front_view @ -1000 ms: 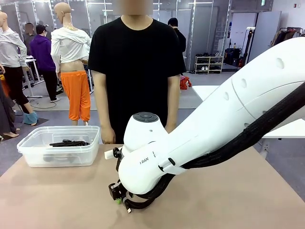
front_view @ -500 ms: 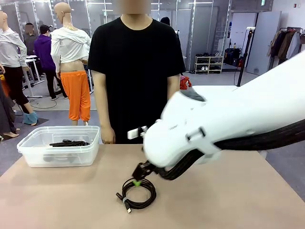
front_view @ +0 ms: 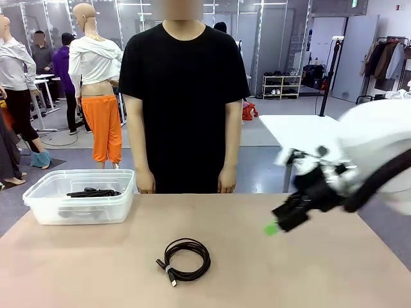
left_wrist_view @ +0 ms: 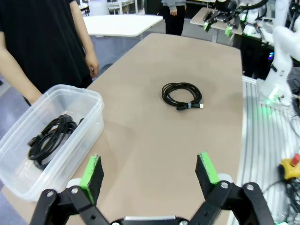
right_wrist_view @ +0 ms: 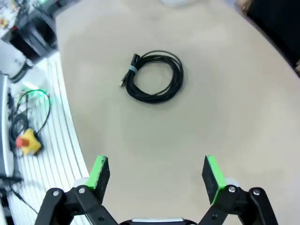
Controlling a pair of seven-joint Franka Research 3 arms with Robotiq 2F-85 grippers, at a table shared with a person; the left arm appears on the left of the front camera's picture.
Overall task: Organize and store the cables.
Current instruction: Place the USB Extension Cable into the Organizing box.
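One coiled cable (front_view: 185, 259) lies flat on the worktop (front_view: 77, 269), near the robot's edge and a little left of the middle, its plug end (front_view: 168, 274) pointing toward the robot. A clear tub (front_view: 78, 196) stands at the far left corner with other coiled cables (front_view: 93, 192) already inside, just in front of the person (front_view: 185, 96), whose hands hang at the table edge.

The right gripper (front_view: 280, 221) hangs above the right side of the worktop, well apart from the coil, jaws spread and holding nothing; its wrist view shows the coil (right_wrist_view: 153, 76) straight ahead of the fingers and slightly left of centre. The left gripper (left_wrist_view: 150, 171) is also spread and empty, hovering beside the tub (left_wrist_view: 51, 136), with the coil (left_wrist_view: 182, 95) ahead and somewhat right.

The coil is round, so no long axis dictates wrist angle; a pinch across one side of the ring should do. The left arm looks better placed, since the carry to the tub runs leftward
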